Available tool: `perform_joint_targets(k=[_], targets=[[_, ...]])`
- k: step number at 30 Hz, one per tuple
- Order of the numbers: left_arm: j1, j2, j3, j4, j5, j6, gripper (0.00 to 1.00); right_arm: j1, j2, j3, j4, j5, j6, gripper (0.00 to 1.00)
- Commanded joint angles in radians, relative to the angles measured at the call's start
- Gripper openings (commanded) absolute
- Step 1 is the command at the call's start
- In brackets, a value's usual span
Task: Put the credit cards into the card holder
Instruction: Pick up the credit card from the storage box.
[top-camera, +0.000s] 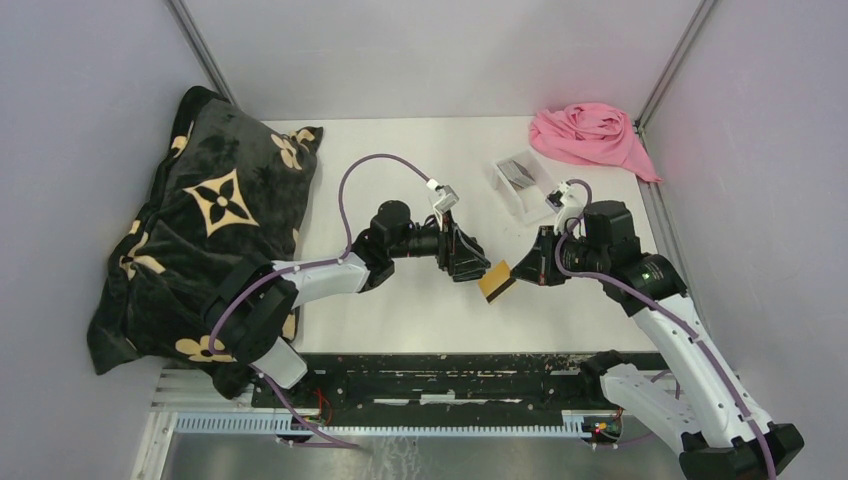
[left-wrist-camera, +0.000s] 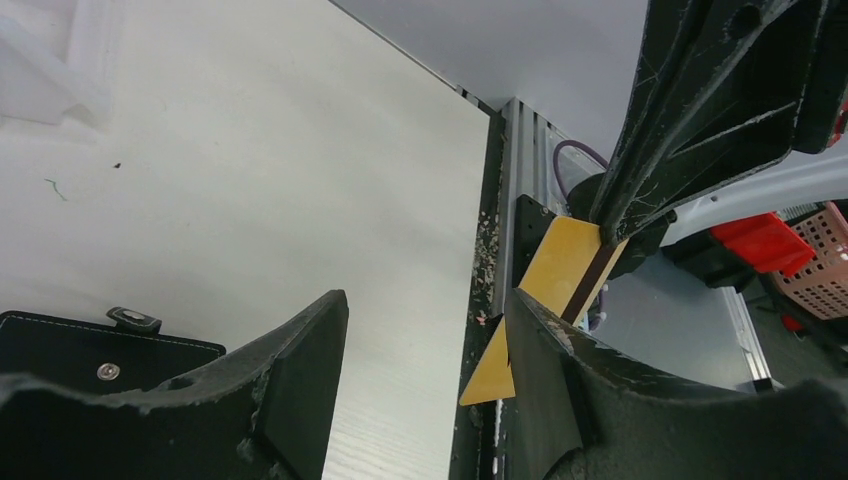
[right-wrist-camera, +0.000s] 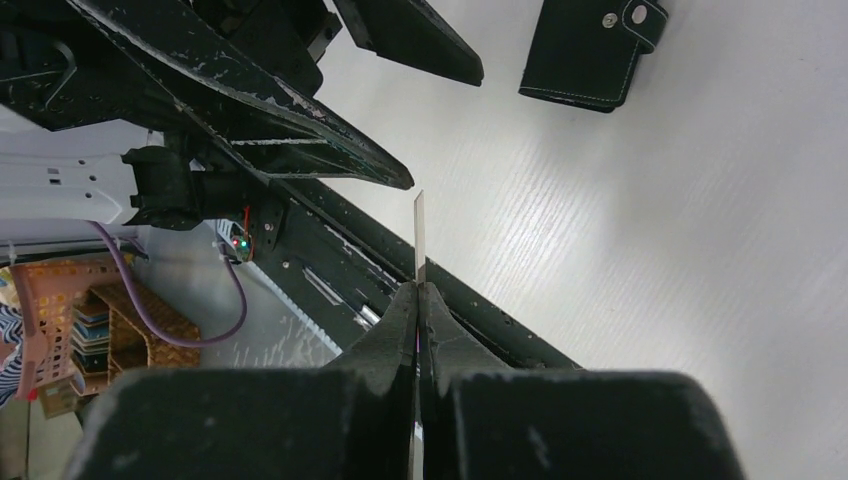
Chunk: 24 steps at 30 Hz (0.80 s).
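Looks barely begun — shows no card going into the black, stitched card holder (right-wrist-camera: 585, 50), folded flat on the smooth white table (right-wrist-camera: 680, 260). Pinches the thin, stiff gold card (top-camera: 497, 283) tight in the right gripper (top-camera: 516, 272), up in the air — holds the left gripper (left-wrist-camera: 425, 320) spread wide just beside it, gripping nothing.

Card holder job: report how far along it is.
Done: nothing visible; the black folding wallet lies folded on the table. In hand: the right gripper is shut on a tan-gold plastic card, next to the open left gripper. Left: that card, plus dark cards in the clear plastic tray.
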<state>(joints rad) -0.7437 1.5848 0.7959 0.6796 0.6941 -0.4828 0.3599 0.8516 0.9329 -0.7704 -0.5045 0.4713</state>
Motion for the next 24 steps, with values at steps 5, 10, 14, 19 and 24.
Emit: perform_joint_targets(k=[5,10,14,19,24], targets=[[-0.005,0.005,0.004,0.07,0.138,0.024,0.66,0.004,0.012,-0.008,0.074,-0.062,0.025,0.01],[-0.004,0.008,-0.018,0.086,0.172,0.014,0.66,0.003,0.032,-0.02,0.121,-0.084,0.047,0.01],[-0.004,0.014,-0.021,0.086,0.2,0.009,0.64,0.004,0.053,-0.016,0.137,-0.09,0.049,0.01],[-0.003,0.022,-0.023,0.097,0.232,-0.006,0.6,0.003,0.081,-0.014,0.154,-0.095,0.05,0.01],[-0.003,0.049,-0.019,0.135,0.268,-0.043,0.45,0.003,0.112,-0.012,0.172,-0.108,0.049,0.01]])
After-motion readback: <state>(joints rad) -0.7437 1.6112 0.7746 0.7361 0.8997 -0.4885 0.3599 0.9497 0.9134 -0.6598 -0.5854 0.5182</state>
